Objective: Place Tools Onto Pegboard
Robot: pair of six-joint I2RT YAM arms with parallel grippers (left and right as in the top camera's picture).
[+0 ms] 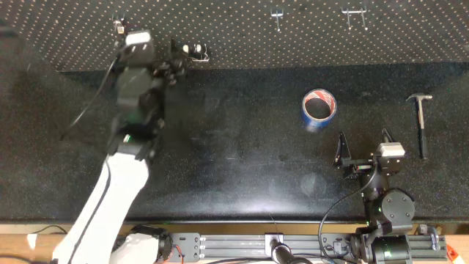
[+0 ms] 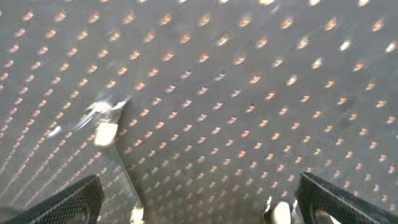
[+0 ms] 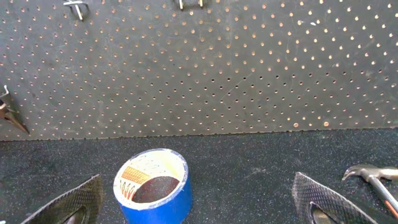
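The black pegboard (image 1: 234, 33) stands along the table's far edge. My left gripper (image 1: 179, 64) is raised at its left part, close to a small white and black item (image 1: 194, 51) at the board's foot. Seen from the left wrist, the left gripper (image 2: 199, 180) is open, facing the holes and a blurred metal hook (image 2: 106, 121), nothing between its fingers. A blue tape roll (image 1: 319, 108) stands on the table right of centre, and a hammer (image 1: 420, 121) lies at the far right. My right gripper (image 1: 343, 150) is open near the front, in front of the tape roll (image 3: 152, 186).
Empty metal hooks (image 1: 276, 15) (image 1: 354, 13) stick out of the upper pegboard. Another hook (image 1: 119, 26) sits left of the left arm. A dark reddish thing (image 3: 11, 117) hangs at the board's left in the right wrist view. The hammer head (image 3: 367, 171) shows there too.
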